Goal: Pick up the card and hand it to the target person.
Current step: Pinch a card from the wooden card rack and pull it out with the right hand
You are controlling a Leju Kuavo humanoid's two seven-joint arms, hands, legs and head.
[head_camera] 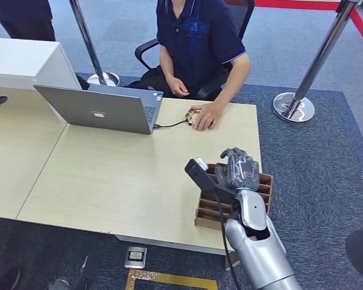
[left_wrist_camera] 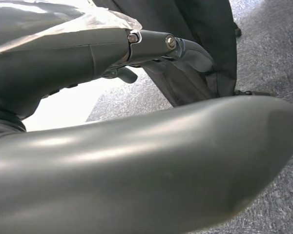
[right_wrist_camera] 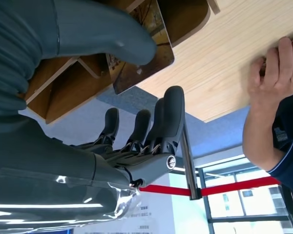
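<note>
Table: light wood-grain table (head_camera: 102,175), with a second one butted against it on the left and a white cabinet at the far left corner.
Room: grey carpet, chrome stanchion posts (head_camera: 294,103) with red belt running along the back; the right wrist view also caught a post and red belt against a window.
Person: sat in a black office chair on the far side, dark blue polo, one hand (head_camera: 206,116) resting on the table over a small object wired to the laptop.
Laptop: grey laptop (head_camera: 102,109), lid up with its back toward the robot.
Rack: brown slotted wooden card rack (head_camera: 207,208) at the near right corner of the table.
Right hand: right hand (head_camera: 238,169) was over the rack; in the wrist view its thumb (right_wrist_camera: 112,31) lay across the card and the dark fingers (right_wrist_camera: 167,117) curled apart from it, so honestly couldn't tell if it actually had a grip.
Card: dark, brownish printed card (right_wrist_camera: 145,61) was at the rack, under the thumb, one corner poking out past the rack's edge over the table; couldn't tell its long axis.
Left hand: left hand (left_wrist_camera: 167,46) hung low over the carpet, fingers partly bent, holding nothing.
</note>
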